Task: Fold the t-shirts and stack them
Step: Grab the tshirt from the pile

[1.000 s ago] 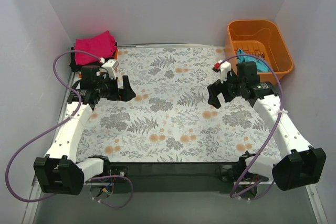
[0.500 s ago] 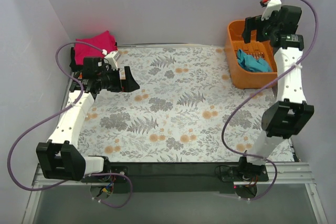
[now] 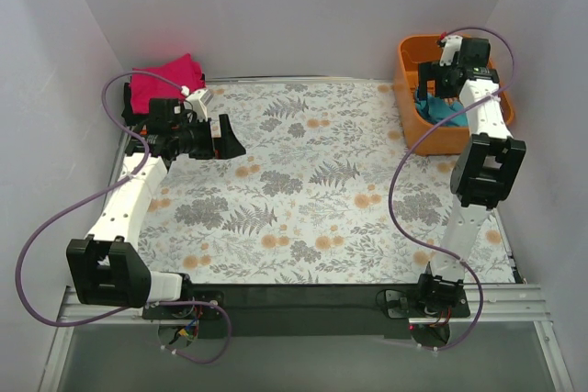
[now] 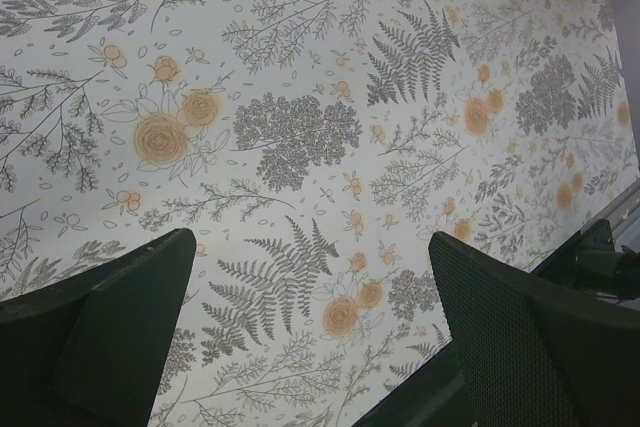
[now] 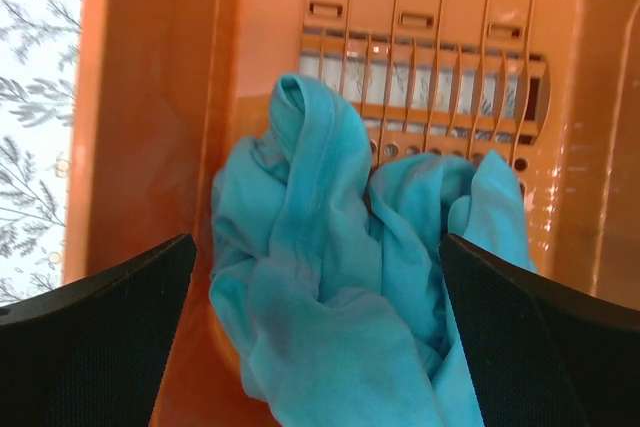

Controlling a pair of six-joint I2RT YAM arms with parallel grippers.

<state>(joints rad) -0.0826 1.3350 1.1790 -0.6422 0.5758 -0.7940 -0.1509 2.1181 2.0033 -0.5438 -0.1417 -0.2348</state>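
Top view: teal t-shirt (image 3: 447,109) sits crumpled in orange basket (image 3: 404,80) at far right corner of desk (image 3: 303,218). Right arm (image 3: 480,167) reaches into the basket, right jaws over the shirt. Folded magenta t-shirt (image 3: 165,75) lies at far left corner, just behind left arm (image 3: 129,199). Count: more than two shirts seen, one basket.

Left wrist: left jaws spread, nothing between them, floral desk below.

Right wrist: right jaws spread, teal shirt centred between and below them; contact can't be told. Basket walls close on both sides.
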